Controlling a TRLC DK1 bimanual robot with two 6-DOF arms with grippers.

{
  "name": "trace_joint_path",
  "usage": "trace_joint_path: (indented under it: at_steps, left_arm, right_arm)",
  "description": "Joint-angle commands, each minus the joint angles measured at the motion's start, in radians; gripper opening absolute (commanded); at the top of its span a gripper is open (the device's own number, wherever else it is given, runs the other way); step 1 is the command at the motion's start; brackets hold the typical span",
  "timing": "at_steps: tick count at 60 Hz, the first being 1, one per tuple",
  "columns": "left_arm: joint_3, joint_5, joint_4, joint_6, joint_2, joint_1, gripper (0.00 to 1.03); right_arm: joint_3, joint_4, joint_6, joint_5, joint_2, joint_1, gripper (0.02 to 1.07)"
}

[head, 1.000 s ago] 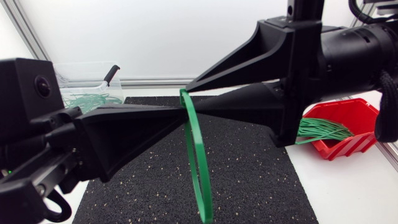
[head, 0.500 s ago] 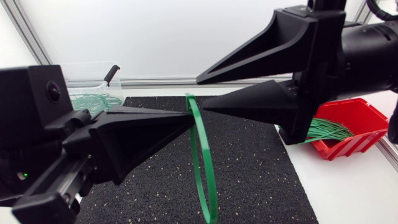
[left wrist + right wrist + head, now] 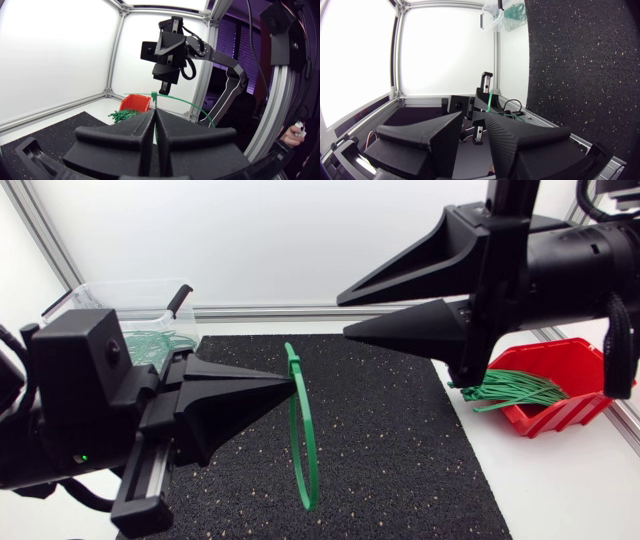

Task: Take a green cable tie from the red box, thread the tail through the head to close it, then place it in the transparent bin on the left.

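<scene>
A green cable tie (image 3: 301,450) closed into a loop hangs upright over the black mat (image 3: 400,460). My left gripper (image 3: 292,385) is shut on it just below the head. In the left wrist view the tie's head (image 3: 154,95) sticks up from the shut fingertips of the left gripper (image 3: 154,112) and the loop curves off to one side. My right gripper (image 3: 343,317) hovers a short way to the right of the loop, open and empty. The red box (image 3: 575,365) holds several green ties (image 3: 515,390). The transparent bin (image 3: 95,298) stands at the back left.
Several green ties (image 3: 150,340) lie in the transparent bin, and a black handle (image 3: 178,300) pokes up at its rim. In the right wrist view the open fingers of my right gripper (image 3: 474,118) face my left arm (image 3: 465,107) across the mat (image 3: 580,60).
The right gripper has come off the tie and drawn back to the right, its fingers a little wider. The left arm has pulled back to the left with the loop.
</scene>
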Motion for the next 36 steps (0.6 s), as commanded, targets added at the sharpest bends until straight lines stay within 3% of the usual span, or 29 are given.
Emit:
trace_joint_path:
  at_steps: [1, 14, 36]
  left_arm:
    - [-0.028, 0.008, 0.011, 0.087, -0.016, -0.002, 0.04]
    - [-0.033, -0.020, 0.011, 0.200, 0.002, -0.030, 0.04]
    - [-0.034, -0.081, 0.028, 0.364, 0.048, -0.064, 0.04]
  right_arm:
    - [-0.004, -0.023, -0.076, -0.028, 0.052, -0.028, 0.40]
    - [0.008, -0.023, -0.184, -0.106, 0.121, -0.076, 0.40]
    - [0.047, -0.117, -0.356, -0.158, 0.179, -0.025, 0.39]
